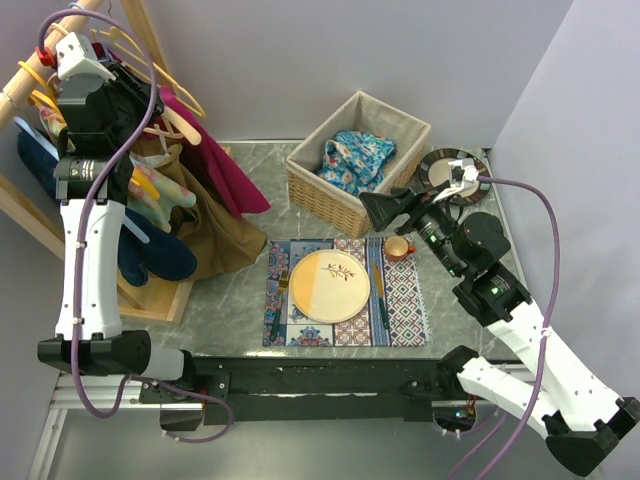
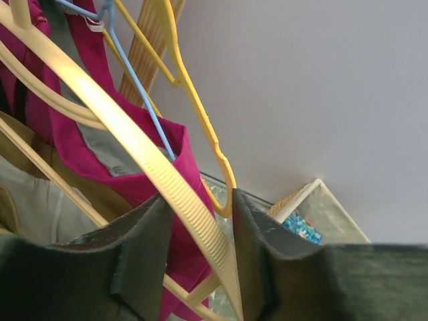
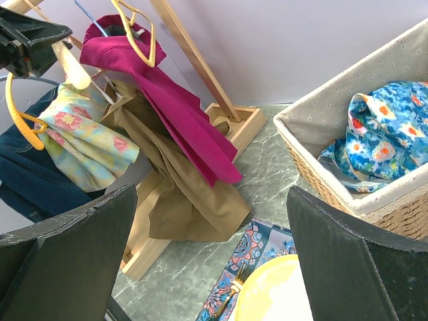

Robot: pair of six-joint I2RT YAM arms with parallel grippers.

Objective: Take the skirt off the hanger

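On the wooden rack at the left hang several garments. My left gripper (image 1: 140, 105) is up among the hangers. Its jaws are closing on the ribbed arm of a cream hanger (image 2: 134, 144), which crosses slantwise between the left gripper's (image 2: 200, 200) pads. A pale floral garment (image 1: 160, 195), the skirt as far as I can tell, hangs below that hanger (image 3: 70, 67) and shows in the right wrist view too (image 3: 87, 137). A magenta garment (image 2: 167, 154) and a tan one (image 3: 187, 194) hang beside it. My right gripper (image 1: 368, 205) hovers wide open and empty over the table (image 3: 214, 194).
A wicker basket (image 1: 340, 200) holding a blue flowered cloth (image 1: 355, 160) stands at the back. A patterned placemat (image 1: 405, 310) carries a yellow plate (image 1: 330, 285) and cutlery, with a small mug (image 1: 398, 248) beside it. Dark jeans (image 1: 160, 255) and yellow hangers (image 2: 200, 120) crowd the rack.
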